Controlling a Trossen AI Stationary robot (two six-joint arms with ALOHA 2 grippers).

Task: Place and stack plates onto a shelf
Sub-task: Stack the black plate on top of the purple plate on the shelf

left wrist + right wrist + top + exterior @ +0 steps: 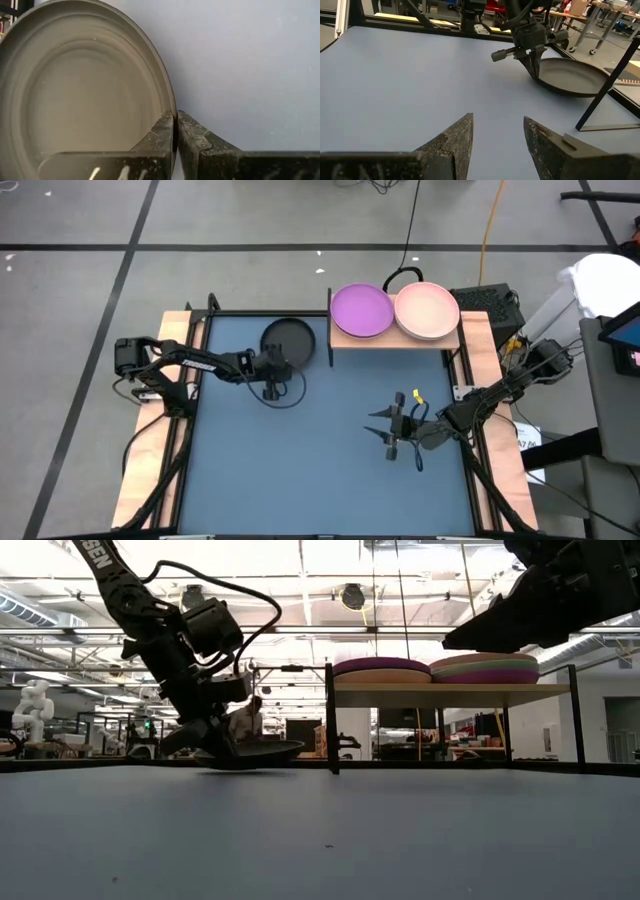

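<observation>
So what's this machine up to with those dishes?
The left end effector has pinched the rim of a round matte dark grey plate lying on the blue table. The right end effector hangs open above the table, holding nothing. On the small light-wood shelf, two stacks already sit, topped by a purple plate and a pink plate.
</observation>
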